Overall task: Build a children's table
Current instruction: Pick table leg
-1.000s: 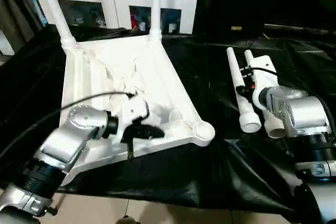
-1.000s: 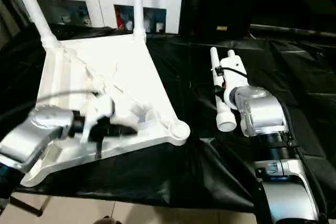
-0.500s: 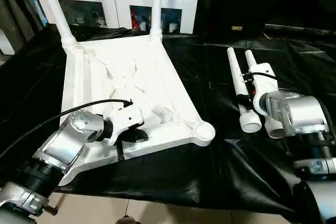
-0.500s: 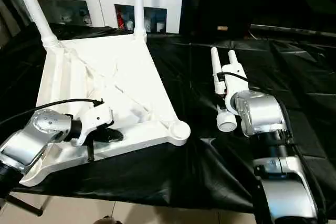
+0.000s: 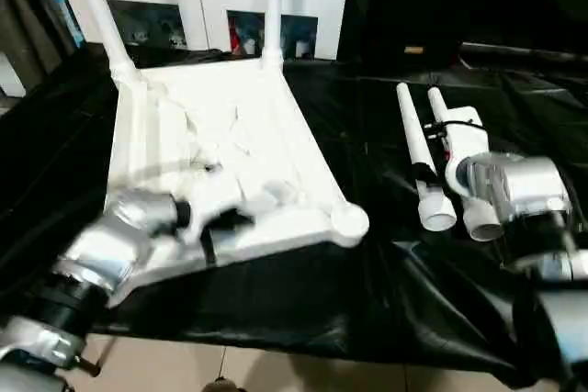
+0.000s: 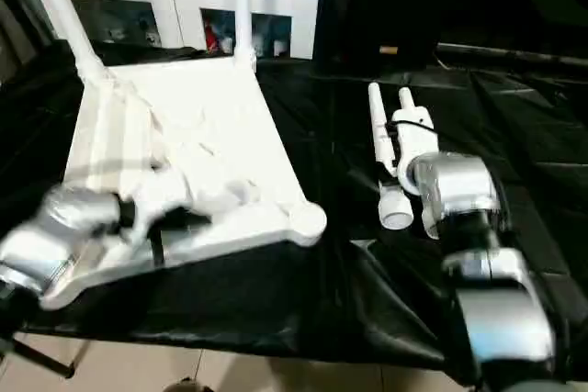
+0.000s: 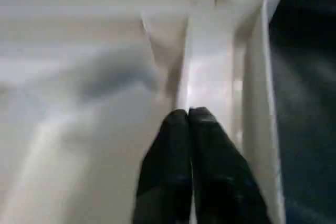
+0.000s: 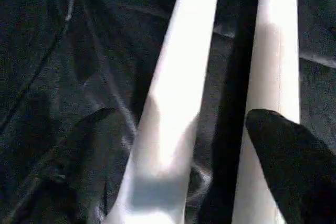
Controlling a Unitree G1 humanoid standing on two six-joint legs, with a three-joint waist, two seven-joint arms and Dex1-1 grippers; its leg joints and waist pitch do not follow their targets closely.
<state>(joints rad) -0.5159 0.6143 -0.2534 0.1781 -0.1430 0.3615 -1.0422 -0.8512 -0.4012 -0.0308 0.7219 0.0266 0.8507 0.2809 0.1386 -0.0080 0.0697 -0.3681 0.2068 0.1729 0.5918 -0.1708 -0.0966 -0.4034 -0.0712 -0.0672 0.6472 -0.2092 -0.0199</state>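
Right gripper [image 8: 178, 129]: fingers had spread wide astride a loose leg [image 5: 418, 158].
Left gripper [image 7: 189, 121]: fingers together on the tabletop [image 5: 266, 126].
Meaning: third leg likely next.

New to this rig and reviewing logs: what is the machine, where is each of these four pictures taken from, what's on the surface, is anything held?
It is a humanoid robot with two silver arms, each ending in a black two-fingered pincer. Two pictures come from its head, looking down; the other two from cameras on its wrists.

On the black sheet lies a white plastic rectangular tabletop, ribbed underside up, with two long white tapered tube legs already standing in its far corners. Two more white tube legs lie loose side by side to its right.

The left pincer is shut, resting over the tabletop's near edge and holding nothing. The right pincer is open, its fingers spread around one loose leg, not yet gripping.
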